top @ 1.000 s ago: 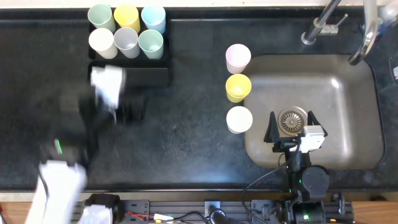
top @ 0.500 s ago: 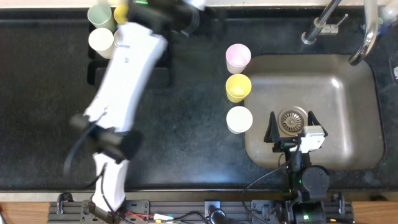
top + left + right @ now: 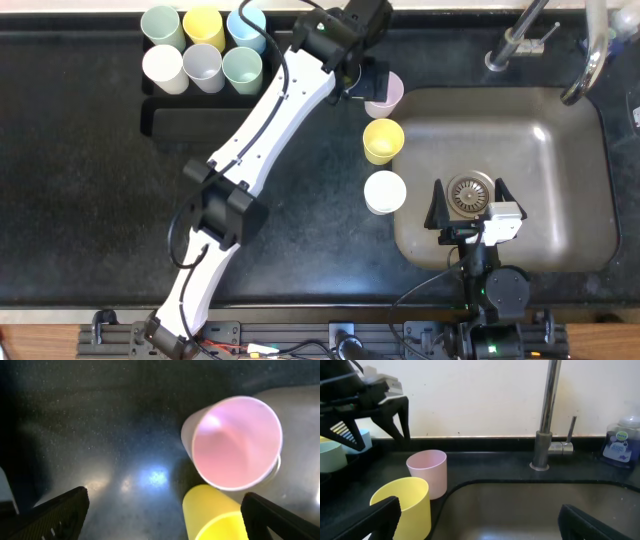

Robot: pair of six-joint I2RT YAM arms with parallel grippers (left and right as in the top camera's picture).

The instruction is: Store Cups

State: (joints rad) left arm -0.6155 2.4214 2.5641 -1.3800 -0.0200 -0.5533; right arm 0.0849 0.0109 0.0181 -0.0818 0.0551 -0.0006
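Hovering above the pink cup (image 3: 235,442) at the sink's (image 3: 545,140) left rim: left gripper (image 3: 362,72), jaws wide apart, holding nothing. Yellow cup (image 3: 383,140) and white cup (image 3: 385,191) stand in line along that same rim. Six stored cups (image 3: 204,65) sit in a rack (image 3: 210,122) well left of the sink. Right gripper (image 3: 468,205) hangs over the basin, jaws apart, empty.

pink cup (image 3: 236,445), yellow cup (image 3: 383,141), white cup (image 3: 385,192), black counter (image 3: 320,235)
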